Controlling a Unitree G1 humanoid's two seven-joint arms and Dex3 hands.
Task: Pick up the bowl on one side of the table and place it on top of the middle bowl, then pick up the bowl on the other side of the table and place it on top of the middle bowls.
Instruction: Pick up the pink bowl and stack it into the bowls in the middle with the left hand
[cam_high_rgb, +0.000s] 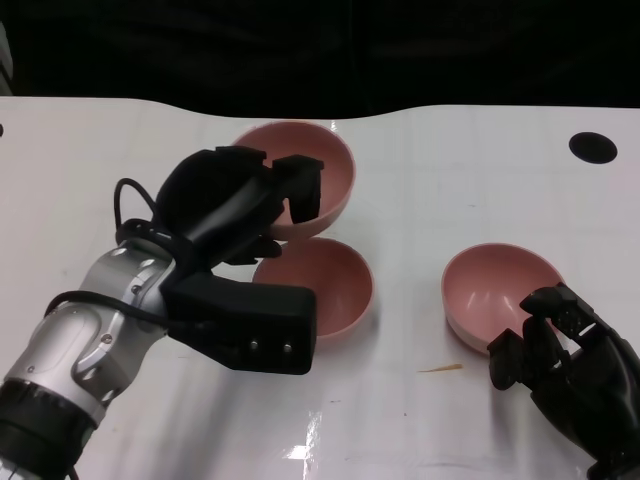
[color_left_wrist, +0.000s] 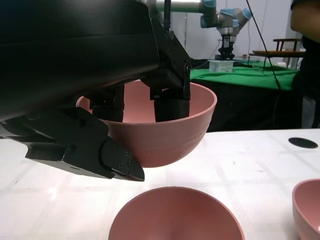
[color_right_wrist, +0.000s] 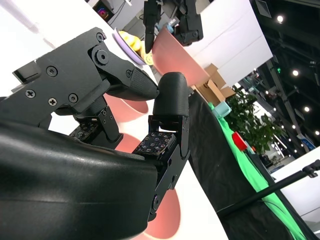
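from the head camera i see my left hand (cam_high_rgb: 235, 205) gripping a pink bowl (cam_high_rgb: 312, 175) by its near rim, fingers hooked inside and the thumb against the outer wall. the left wrist camera shows that bowl (color_left_wrist: 165, 127) lifted clear of the white desk (cam_high_rgb: 420, 400), with daylight under its base, and fingers (color_left_wrist: 170, 107) dipping over the rim into the bowl. it hangs toward the far edge of the desk, just behind the middle bowl (cam_high_rgb: 325, 285), which sits upright on the desk near the centre; in the left wrist camera the middle bowl (color_left_wrist: 175, 215) lies below and in front of the held one, apart from it.

the third pink bowl (cam_high_rgb: 495, 290) rests on the desk toward the right edge. my right hand (cam_high_rgb: 570, 370) is at its near rim with the fingers curled, fingertips close to or on the rim; i cannot tell whether it grips the bowl. the right wrist camera shows those fingers (color_right_wrist: 167, 107) bent inward with pink surface behind them, but contact is unclear.

a black round mark (cam_high_rgb: 592, 147) sits near the far right corner of the desk, and a thin tan sliver (cam_high_rgb: 440, 369) lies between the middle and right bowls, nearer the front edge.
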